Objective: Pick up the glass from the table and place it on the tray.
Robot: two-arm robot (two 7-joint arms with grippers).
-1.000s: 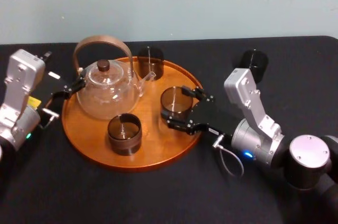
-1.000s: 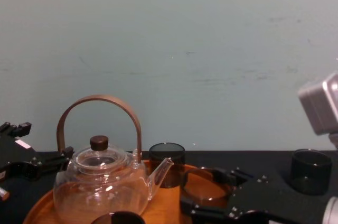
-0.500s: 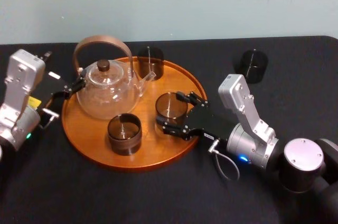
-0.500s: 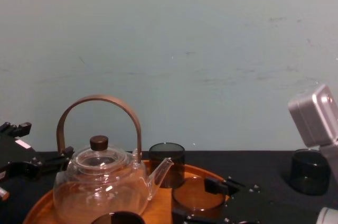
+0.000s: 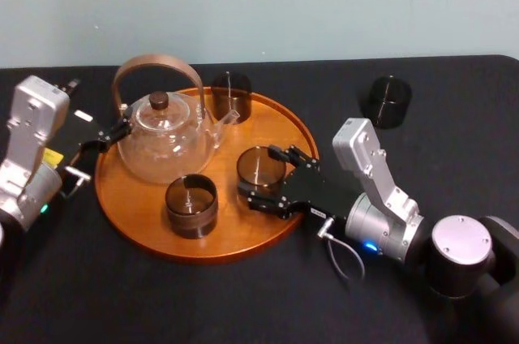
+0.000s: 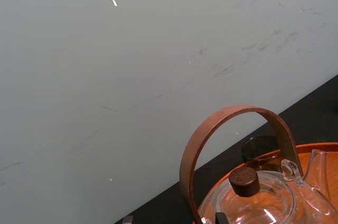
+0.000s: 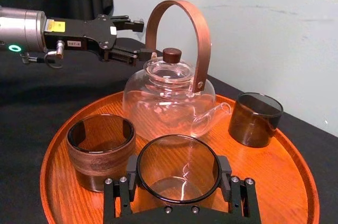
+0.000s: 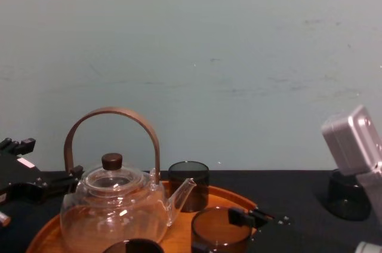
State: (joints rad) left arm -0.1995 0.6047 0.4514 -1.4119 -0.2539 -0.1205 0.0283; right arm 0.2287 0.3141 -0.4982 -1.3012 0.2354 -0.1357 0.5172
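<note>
One second has carried the glass [image 5: 261, 168] lower and further left in the head view. It now sits low on the tray [image 5: 203, 251] at centre frame, clenched by the right end effector [image 5: 261, 183], so the placing seems almost done. The right arm reaches in from lower right, wrist low over the tabletop [image 5: 162, 303]. The left end effector [image 5: 113, 133] waits at the tray's left edge.

In the right wrist view the glass stands at bottom centre between both fingers, and the left end effector's fingers, at upper left, are spread.

In the chest view the glass is at bottom centre, right of the teapot [image 8: 113, 205].

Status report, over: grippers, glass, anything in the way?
Right gripper shut on glass, inside tray rim. Left gripper open, parked by teapot. Brown cup close beside glass.
</note>
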